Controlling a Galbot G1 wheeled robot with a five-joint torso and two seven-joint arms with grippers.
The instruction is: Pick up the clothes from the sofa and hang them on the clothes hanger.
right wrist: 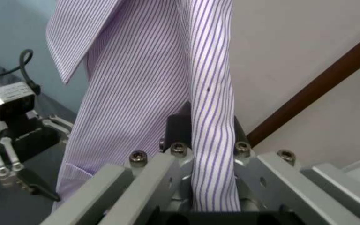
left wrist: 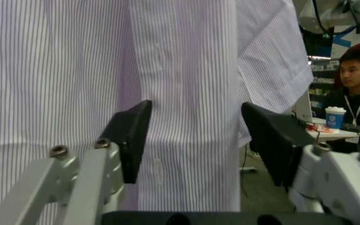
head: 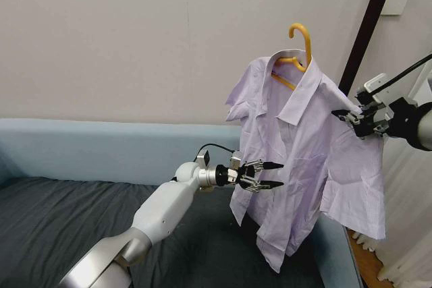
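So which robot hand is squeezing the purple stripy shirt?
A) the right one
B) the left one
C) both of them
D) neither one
A: the right gripper is shut on a fold of the striped shirt near its shoulder, while the left gripper is open at the shirt's front, its fingers spread apart.

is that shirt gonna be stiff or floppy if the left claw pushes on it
Probably floppy: the shirt drapes in loose folds on the yellow hanger, so it would likely give way to the open left claw. It looks thin and light. Pinched near one shoulder by the right claw, it may swing.
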